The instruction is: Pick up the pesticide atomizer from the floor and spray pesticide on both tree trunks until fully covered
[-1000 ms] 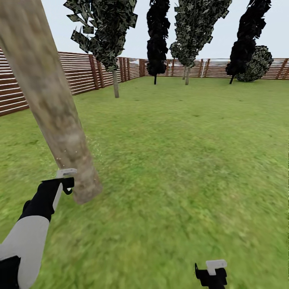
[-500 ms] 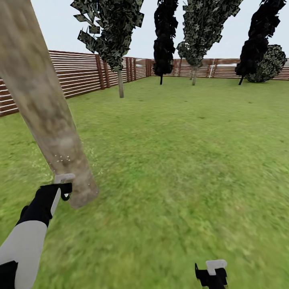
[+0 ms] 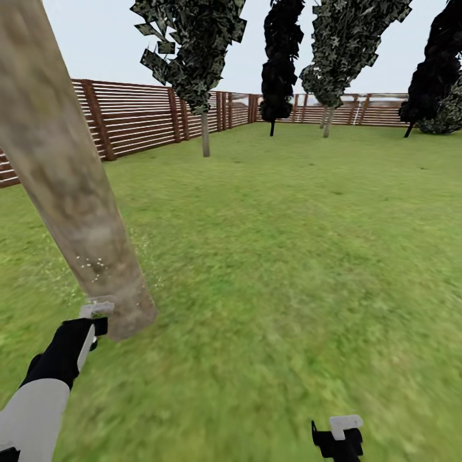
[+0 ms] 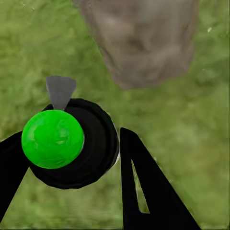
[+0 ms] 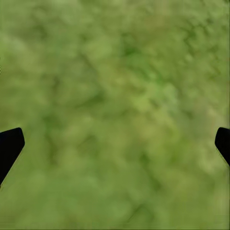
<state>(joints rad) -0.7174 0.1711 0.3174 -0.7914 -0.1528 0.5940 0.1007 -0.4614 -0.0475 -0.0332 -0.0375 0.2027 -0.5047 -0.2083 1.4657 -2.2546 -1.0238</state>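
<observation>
My left claw grips the atomizer, now lower by the near-left trunk; droplets speckle its base, higher bark still needs spray. Right claw hangs released.

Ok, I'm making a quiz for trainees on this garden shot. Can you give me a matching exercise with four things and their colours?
Things:
1. tree trunk
2. fence
3. atomizer's round cap
4. lawn

Colours:
A. bright glossy green
B. mottled grey-brown
C. blurry grass green
D. brown slats

Pairs: 1-B, 2-D, 3-A, 4-C
</observation>
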